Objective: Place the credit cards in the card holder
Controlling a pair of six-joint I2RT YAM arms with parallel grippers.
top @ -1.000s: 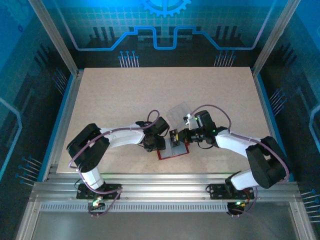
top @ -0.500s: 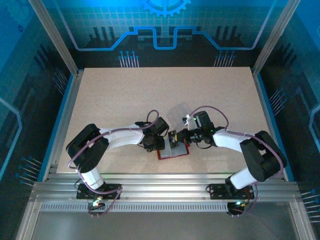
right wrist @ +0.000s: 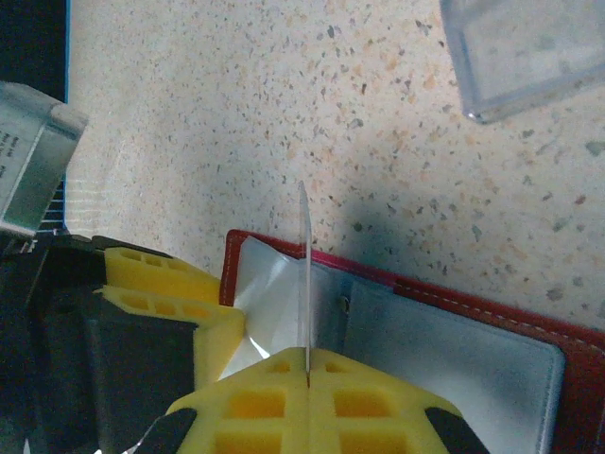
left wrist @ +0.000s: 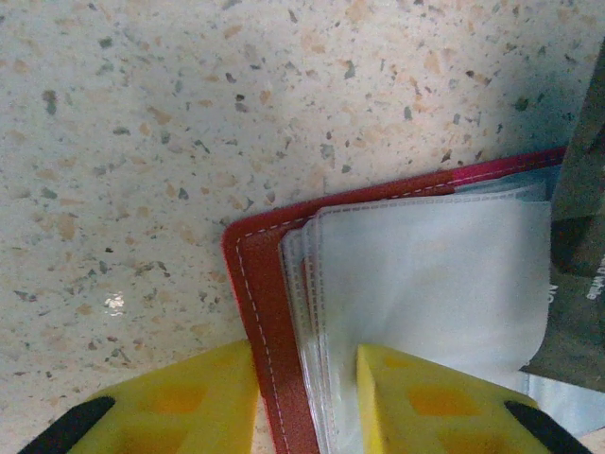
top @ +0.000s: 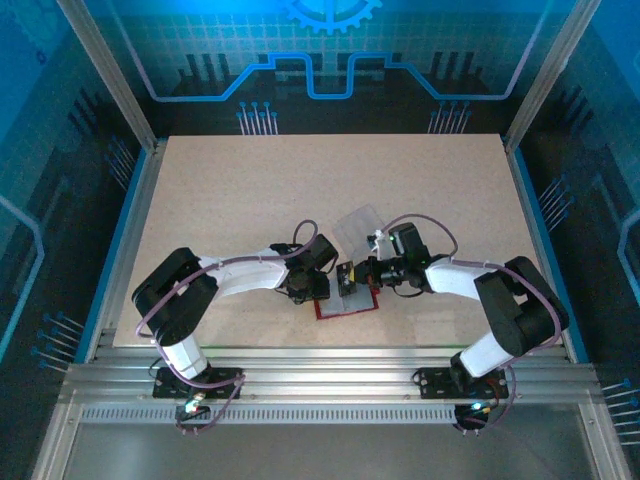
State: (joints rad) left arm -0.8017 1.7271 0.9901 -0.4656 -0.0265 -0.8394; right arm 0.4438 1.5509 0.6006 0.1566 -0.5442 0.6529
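Note:
The red card holder [top: 345, 305] lies open near the table's front edge between both arms. My left gripper [left wrist: 307, 409] is partly open at its left side, with the yellow fingers [left wrist: 175, 407] on either side of the red cover [left wrist: 260, 284] and the pale pocket leaves [left wrist: 425, 274]. My right gripper [right wrist: 308, 364] is shut on a credit card [right wrist: 303, 265], which I see edge-on. The card stands upright over the card holder's [right wrist: 454, 288] pale pockets, close to the fold. In the left wrist view the same dark card [left wrist: 579, 322] shows at the right edge.
A clear plastic box [top: 358, 225] lies on the table just behind the two grippers and shows in the right wrist view's top right corner [right wrist: 520, 47]. The speckled tabletop [top: 250, 190] stretches out behind and to both sides.
The right arm has drawn its elbow in and its gripper has edged slightly left over the card holder. The left arm has stayed in place.

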